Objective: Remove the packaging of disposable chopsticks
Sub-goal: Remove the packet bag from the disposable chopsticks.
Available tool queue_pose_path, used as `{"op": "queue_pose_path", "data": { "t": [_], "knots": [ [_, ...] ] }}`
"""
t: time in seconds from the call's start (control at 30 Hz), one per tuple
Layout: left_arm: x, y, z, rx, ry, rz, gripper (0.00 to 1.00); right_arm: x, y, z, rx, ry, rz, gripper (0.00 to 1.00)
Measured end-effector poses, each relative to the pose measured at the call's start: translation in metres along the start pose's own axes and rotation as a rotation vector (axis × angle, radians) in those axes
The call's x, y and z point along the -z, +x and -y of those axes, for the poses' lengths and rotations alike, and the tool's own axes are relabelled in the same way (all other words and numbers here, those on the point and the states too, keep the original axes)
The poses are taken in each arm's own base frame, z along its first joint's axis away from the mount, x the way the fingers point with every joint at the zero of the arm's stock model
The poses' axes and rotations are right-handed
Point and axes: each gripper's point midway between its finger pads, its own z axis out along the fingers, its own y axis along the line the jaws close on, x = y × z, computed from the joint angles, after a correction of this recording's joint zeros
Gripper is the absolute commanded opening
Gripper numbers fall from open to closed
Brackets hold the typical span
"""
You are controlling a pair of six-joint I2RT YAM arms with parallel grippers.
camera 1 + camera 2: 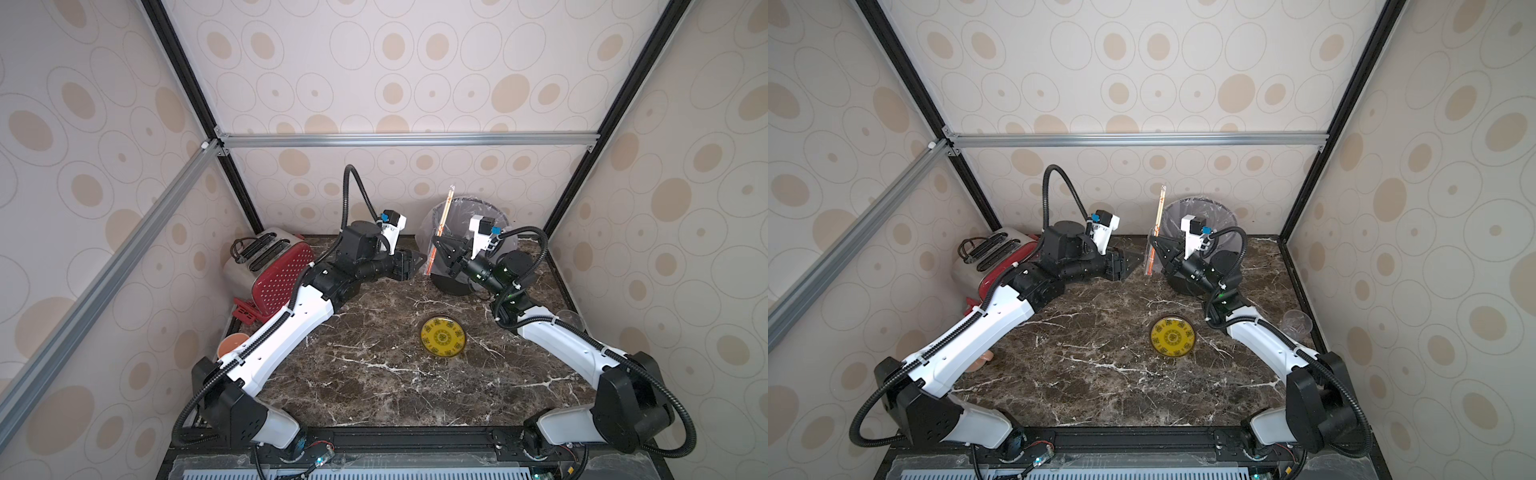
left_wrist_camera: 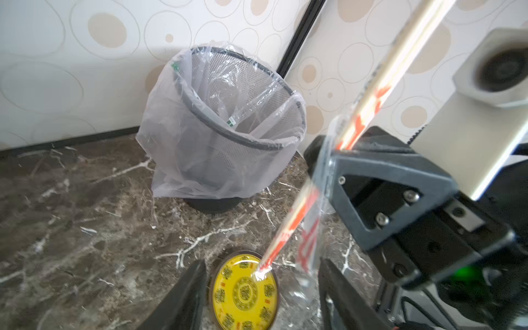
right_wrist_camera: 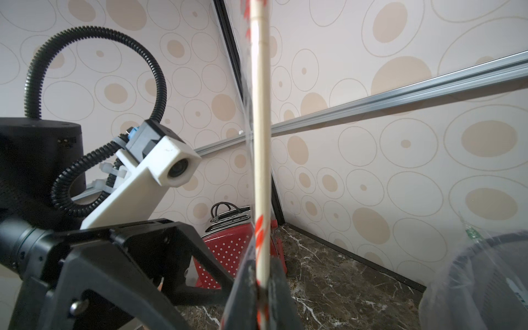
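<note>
The packaging point(image 1: 446, 208) point(image 1: 1159, 212), a clear sleeve with orange-red print, stands nearly upright in front of the bin. The pale disposable chopsticks point(image 3: 261, 143) point(image 2: 400, 65) are inside it. My right gripper point(image 1: 436, 246) point(image 1: 1154, 246) point(image 3: 261, 285) is shut on the sleeved sticks, low on their length. My left gripper point(image 1: 415, 264) point(image 1: 1128, 264) point(image 2: 261, 297) is open just left of the sleeve's lower end. That lower end point(image 2: 310, 245) hangs loose just beyond the tips of the spread fingers point(image 2: 183, 300), with neither finger pressing on it.
A mesh bin point(image 1: 451, 286) point(image 1: 1200, 208) point(image 2: 228, 114) lined with a clear bag stands at the back right. A yellow round disc point(image 1: 442, 336) point(image 1: 1172, 336) point(image 2: 244, 291) lies mid-table. A red toaster point(image 1: 270, 266) point(image 1: 992, 253) sits back left, an orange cup point(image 1: 230, 343) at the left edge, a clear cup point(image 1: 571, 320) at the right.
</note>
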Motion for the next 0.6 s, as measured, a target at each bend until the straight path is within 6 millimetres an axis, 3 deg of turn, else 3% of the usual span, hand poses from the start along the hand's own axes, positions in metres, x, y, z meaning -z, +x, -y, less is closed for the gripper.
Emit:
{"op": "queue_pose_path", "data": {
  "t": [0.13,0.33,0.53,0.6],
  "knots": [
    [0.001,-0.006,0.011,-0.014,0.081,0.028,0.67,-0.001,-0.009,-0.005,-0.016,-0.017,0.015,0.0],
    [-0.026,0.0,0.019,-0.019,0.155,0.008,0.55,-0.003,-0.019,-0.014,-0.036,-0.059,0.026,0.0],
    [-0.047,0.001,0.029,-0.025,0.226,-0.02,0.04,-0.002,-0.018,-0.01,-0.052,-0.042,0.023,0.0],
    [-0.047,0.004,0.039,-0.044,0.257,-0.026,0.0,-0.003,-0.017,-0.011,-0.068,-0.042,0.019,0.0]
  ]
}}
